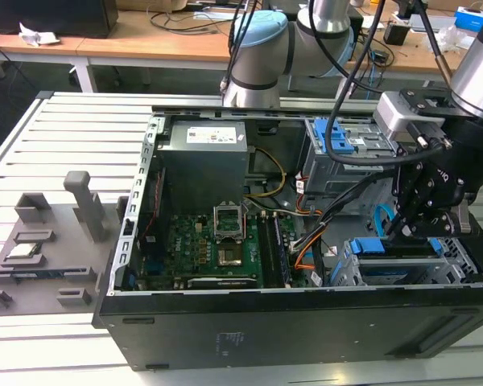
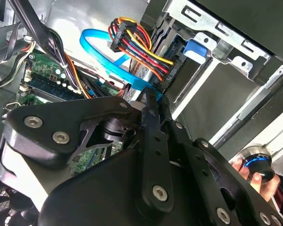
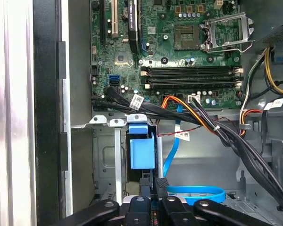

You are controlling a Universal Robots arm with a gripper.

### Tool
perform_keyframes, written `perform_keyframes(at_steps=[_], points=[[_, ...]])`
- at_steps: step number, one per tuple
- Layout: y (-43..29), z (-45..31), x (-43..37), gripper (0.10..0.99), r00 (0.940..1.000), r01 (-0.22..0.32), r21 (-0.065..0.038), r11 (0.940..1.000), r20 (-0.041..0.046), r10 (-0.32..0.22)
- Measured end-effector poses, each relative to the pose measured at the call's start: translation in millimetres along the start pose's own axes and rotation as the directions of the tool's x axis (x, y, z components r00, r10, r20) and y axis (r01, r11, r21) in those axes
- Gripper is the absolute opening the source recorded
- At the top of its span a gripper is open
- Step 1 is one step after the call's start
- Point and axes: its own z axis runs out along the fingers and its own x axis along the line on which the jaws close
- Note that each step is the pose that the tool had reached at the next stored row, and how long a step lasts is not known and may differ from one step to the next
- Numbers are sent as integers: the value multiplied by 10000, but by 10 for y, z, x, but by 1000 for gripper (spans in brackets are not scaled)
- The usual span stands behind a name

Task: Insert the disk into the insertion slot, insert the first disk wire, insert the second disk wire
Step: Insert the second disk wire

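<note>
The disk (image 1: 390,251), in its blue carrier (image 3: 142,151), sits inside the insertion slot (image 1: 460,267). The first disk wire (image 2: 146,52), an orange, red and black bundle, runs down to the disk's back edge, where its end plug appears seated. The second disk wire (image 2: 98,46), a flat light-blue cable, loops over and ends right at my fingertips (image 2: 150,96). My gripper (image 1: 412,225) hangs just above the disk's back end. Its black fingers (image 3: 163,187) stand close together on the light-blue cable's plug. The cable's loop (image 3: 196,192) lies beside them.
A taller grey cage with blue latches (image 1: 338,137) stands behind the slot. The motherboard (image 1: 217,241) and power supply (image 1: 205,149) are further toward the exterior view's left. Black cable bundles (image 3: 217,129) cross the case. A hand (image 2: 254,175) holds a blue-ringed knob outside the case.
</note>
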Motion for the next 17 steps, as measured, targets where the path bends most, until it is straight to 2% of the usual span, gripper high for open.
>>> perform_keyframes(at_steps=[3, 4, 6, 7, 8, 9, 11, 12, 13, 17], points=[[-1, 2, 0, 173, 10000, 1, 0, 10000, 3, -1], [-1, 1, 0, 235, 10000, 1, 0, 10000, 0, -1], [0, -12, 0, 235, 10000, 1, 0, 10000, 0, -1], [2, -67, 1, 235, 10000, 1, 0, 10000, -3, -1], [9, -181, -22, 235, 10000, 1, 0, 10000, -2, -1], [12, -237, -45, 235, 10000, 1, 0, 10000, -2, -1], [17, -314, -81, 106, 10000, 0, 0, 10000, -2, 0], [20, -369, -105, 106, 10000, 0, 0, 10000, -4, 0], [22, -394, -110, 106, 10000, 0, 0, 10000, -1, 0], [22, -397, -110, 106, 10000, 0, 0, 10000, -3, 0]])
